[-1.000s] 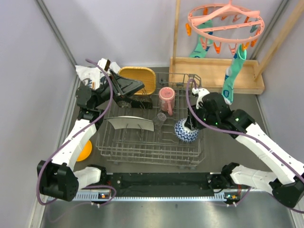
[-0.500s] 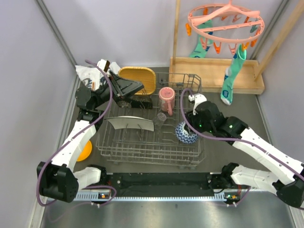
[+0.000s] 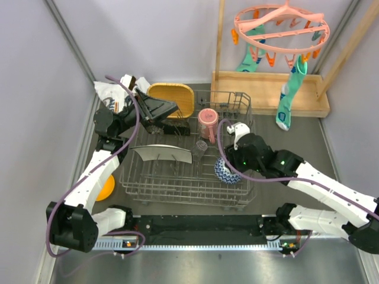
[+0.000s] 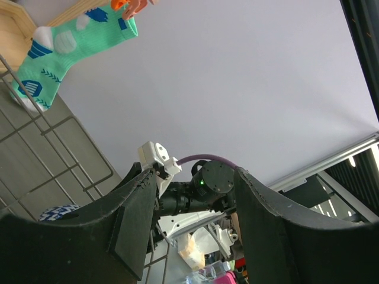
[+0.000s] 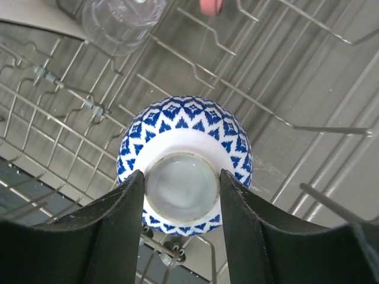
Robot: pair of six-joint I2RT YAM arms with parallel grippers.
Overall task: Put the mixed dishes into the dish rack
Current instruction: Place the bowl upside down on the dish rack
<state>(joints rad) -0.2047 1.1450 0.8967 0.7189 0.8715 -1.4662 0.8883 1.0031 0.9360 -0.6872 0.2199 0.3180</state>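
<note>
The dish rack (image 3: 177, 186) fills the table's middle. In it are a leaning pale plate (image 3: 161, 154), a pink cup (image 3: 207, 121), a small clear glass (image 3: 199, 148) and, at its right end, the blue-white bowl (image 3: 225, 174) upside down. My right gripper (image 3: 233, 163) is shut on the bowl's foot ring (image 5: 182, 189), one finger on each side (image 5: 180, 177). My left gripper (image 3: 169, 109) is open and empty above the rack's far left corner (image 4: 195, 177). The yellow plate (image 3: 177, 94) stands in the back left of the rack. The orange bowl (image 3: 106, 188) sits left of the rack. A dark plate-like shape (image 3: 176, 126) stands under the left fingers.
A white printed cloth (image 3: 109, 90) lies at the far left. A wooden tray (image 3: 266, 89) stands at the back right under a pink peg hanger (image 3: 281, 26) with teal socks (image 3: 287, 100). The rack's cutlery cage (image 3: 234, 100) rises behind the pink cup.
My right arm has swung left and toward the near edge, and the blue-white bowl has shifted slightly the same way with it. The left arm has not moved.
</note>
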